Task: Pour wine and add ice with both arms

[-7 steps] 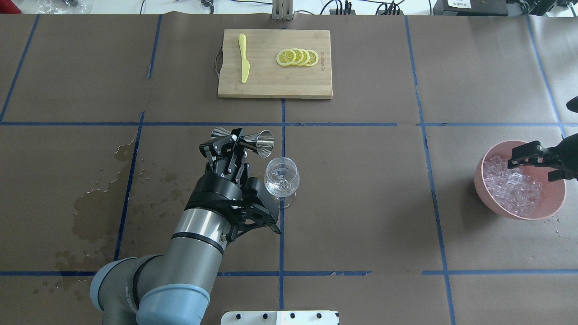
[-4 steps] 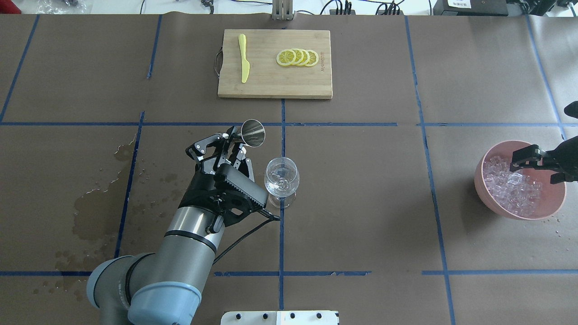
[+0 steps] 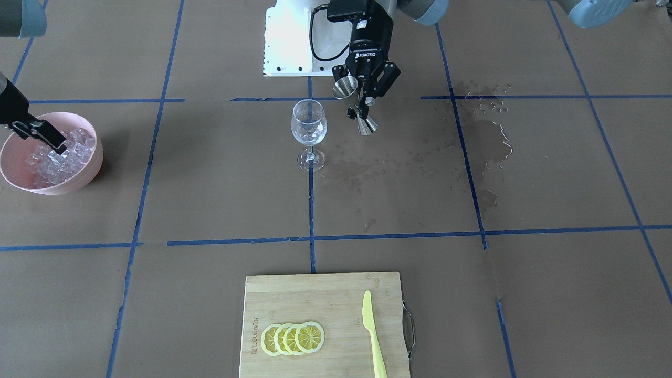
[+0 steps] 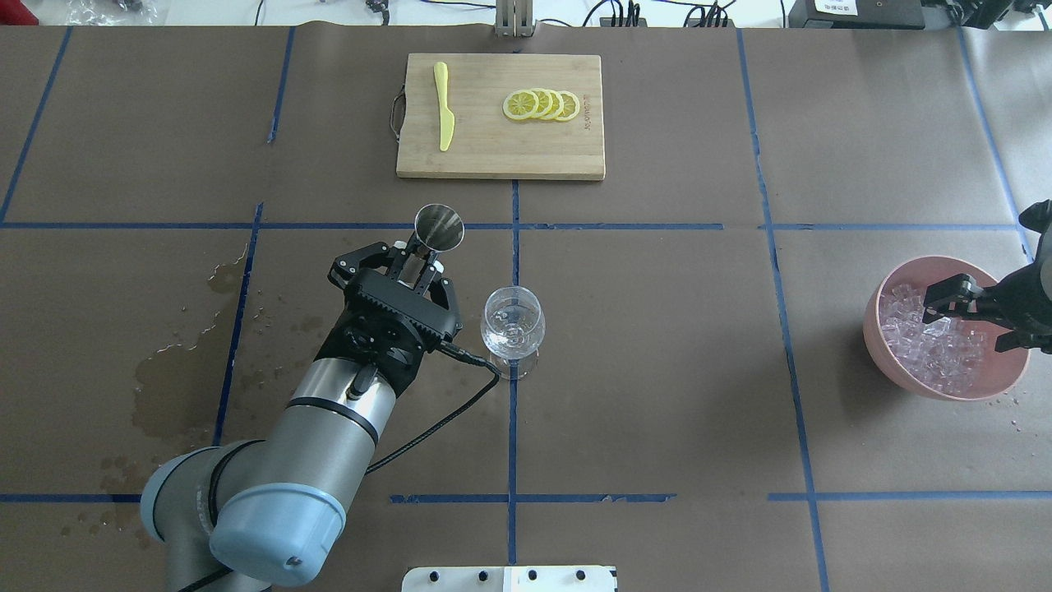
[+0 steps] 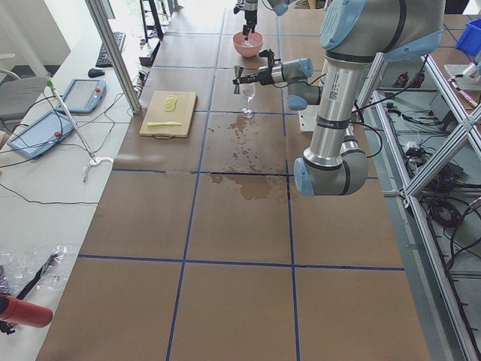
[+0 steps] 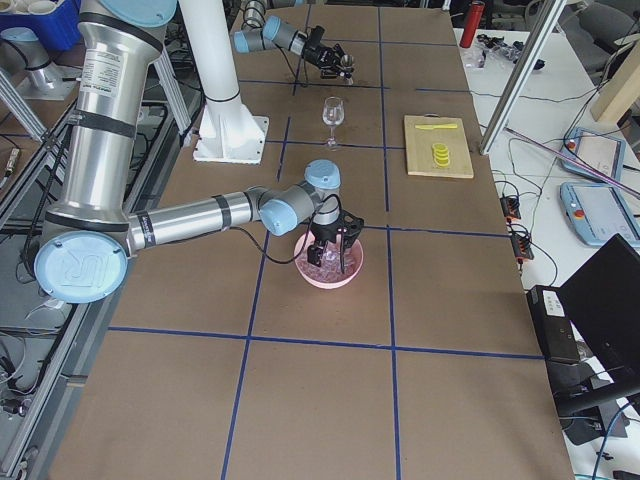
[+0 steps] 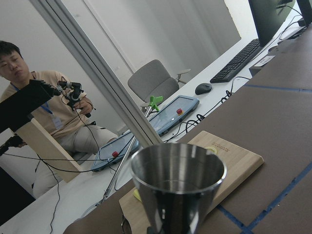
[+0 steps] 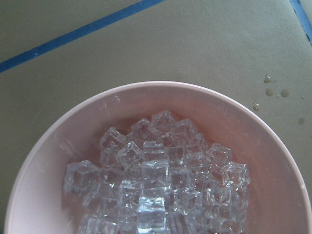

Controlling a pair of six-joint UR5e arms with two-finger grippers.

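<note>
A small amount of clear, almost colourless wine (image 3: pixel 308 134) appears to lie in the bowl of the clear stemmed wine glass (image 4: pixel 512 325), which stands upright near the middle of the brown paper-covered table (image 4: pixel 657 370). Just beside the glass, but apart from its rim, a polished steel double-cone jigger (image 4: pixel 438 224) is held tilted at its waist, mouth uppermost, by the clenched left end effector (image 3: pixel 363 100).

The heap of small clear ice cubes (image 8: pixel 156 180) is contained in the round pink bowl (image 4: pixel 945 393), well apart from the glass at the table's right end. The right end effector (image 4: pixel 978 319) is poised over that heap with its fingers spread and nothing seen between them.

The pour is judged finished, and picking the ice is the step in hand. For the next move, the spread fingers would need to be lowered around one cube and closed firmly, since wet ice may slip. The cube must then be carried across to the glass, and the jigger kept clear of the rim.
</note>
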